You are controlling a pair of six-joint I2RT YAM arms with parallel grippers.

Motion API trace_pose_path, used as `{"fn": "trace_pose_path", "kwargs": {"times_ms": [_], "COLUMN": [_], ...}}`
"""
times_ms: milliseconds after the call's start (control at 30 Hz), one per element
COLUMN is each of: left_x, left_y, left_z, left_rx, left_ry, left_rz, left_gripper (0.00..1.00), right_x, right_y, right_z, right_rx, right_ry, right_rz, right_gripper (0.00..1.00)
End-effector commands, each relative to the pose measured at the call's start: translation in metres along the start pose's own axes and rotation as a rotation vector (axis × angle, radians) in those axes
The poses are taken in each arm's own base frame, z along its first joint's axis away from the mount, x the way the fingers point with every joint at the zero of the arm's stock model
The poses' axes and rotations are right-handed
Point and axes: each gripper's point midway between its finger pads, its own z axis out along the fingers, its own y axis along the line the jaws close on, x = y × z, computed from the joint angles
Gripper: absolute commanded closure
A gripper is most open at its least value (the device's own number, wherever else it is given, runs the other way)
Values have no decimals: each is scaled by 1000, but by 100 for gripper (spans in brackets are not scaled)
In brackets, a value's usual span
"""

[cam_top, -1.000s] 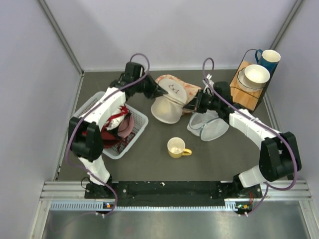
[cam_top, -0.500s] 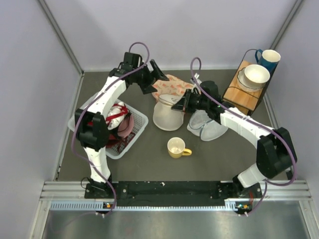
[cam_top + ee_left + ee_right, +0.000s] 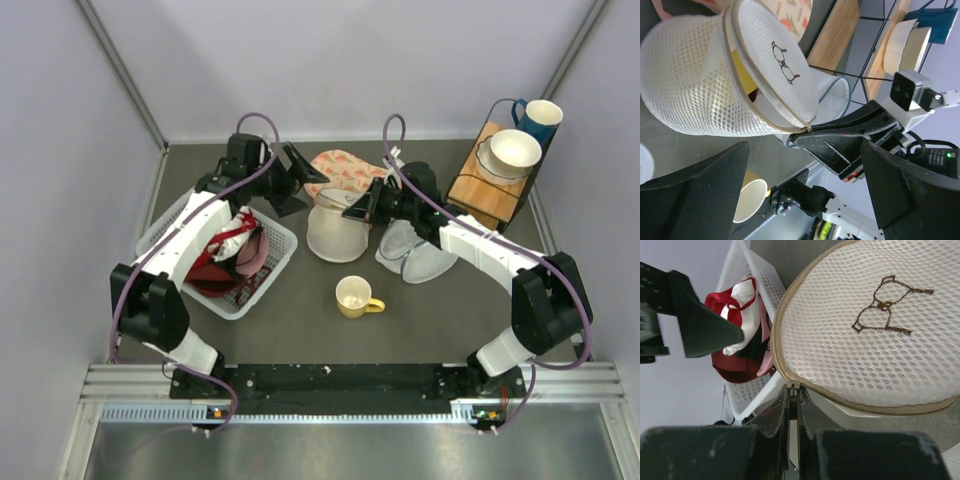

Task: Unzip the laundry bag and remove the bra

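The laundry bag [image 3: 333, 232] stands mid-table as a cream mesh tub. Its round lid [image 3: 777, 60], marked with a small brown bra outline, is part unzipped and tilted up. Through the gap shows the yellow bra [image 3: 742, 75] inside. My right gripper [image 3: 351, 213] is shut on the zipper pull [image 3: 793, 385] at the bag's [image 3: 875, 325] tan rim. The left gripper [image 3: 309, 183] stands wide open just left of the bag, holding nothing. In the left wrist view the left gripper [image 3: 804, 150] frames the bag [image 3: 695, 95] and the right gripper's black fingers [image 3: 850, 137].
A white basket [image 3: 270, 268] with red and pink garments sits at the left. Near the front stands a yellow mug [image 3: 354, 297]. A bluish-grey mesh pouch [image 3: 420, 255] lies right of the bag, a pink patterned pouch [image 3: 345, 168] behind it. A wooden rack [image 3: 495, 185] with bowl and blue mug stands back right.
The left gripper has opened, let go of the bag and drawn back left. The right gripper moved left with the zipper pull, and the bag now stands with its lid parted.
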Motion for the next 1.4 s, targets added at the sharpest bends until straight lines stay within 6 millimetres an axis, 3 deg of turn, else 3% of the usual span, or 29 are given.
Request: {"fn": "trace_pose_path", "kwargs": {"times_ms": [0,133,300,333,433,467,667,700,800,933,1100,1300,1333,1367], "left_x": [6,1,10,11,7,3,-26,-30,-44,-55,-60,-46,-43,-36], "left_y": [-6,-11,0,-2,-2,-3,-14,-19,-22,-17,-28,-39,-42,-34], "left_z": [25,42,70,72,73,68,30,24,13,20,25,19,18,21], "left_rx": [53,57,35,50,56,60,63,71,70,63,100,152,167,169], "left_ry": [35,58,133,144,127,114,19,7,-29,-14,9,25,22,38], "left_rz": [-50,-62,-96,-100,-84,-80,-9,13,43,57,104,226,257,271], "left_gripper": [2,1,4,12,95,100,100,100,100,100,100,100,100,100], "right_x": [-14,-10,-5,-5,-4,-4,-3,-4,-5,-2,-7,-17,-17,-22], "right_y": [12,7,0,-1,-4,-5,-37,-51,-61,-52,-36,-38,-39,-38], "right_z": [0,0,0,0,-3,-4,-31,-37,-47,-52,-54,-51,-50,-49], "right_rx": [-33,-17,6,8,23,29,121,145,161,135,110,141,149,154], "right_ry": [-46,-39,-27,-25,-23,-27,-32,-39,-52,-36,-51,-55,-47,-50], "right_rz": [-46,-49,-61,-67,-92,-106,-94,-71,-77,-97,-129,-168,-171,-178], "right_gripper": [100,100,100,100,100,100,100,100,100,100,100,100,96,77]}}
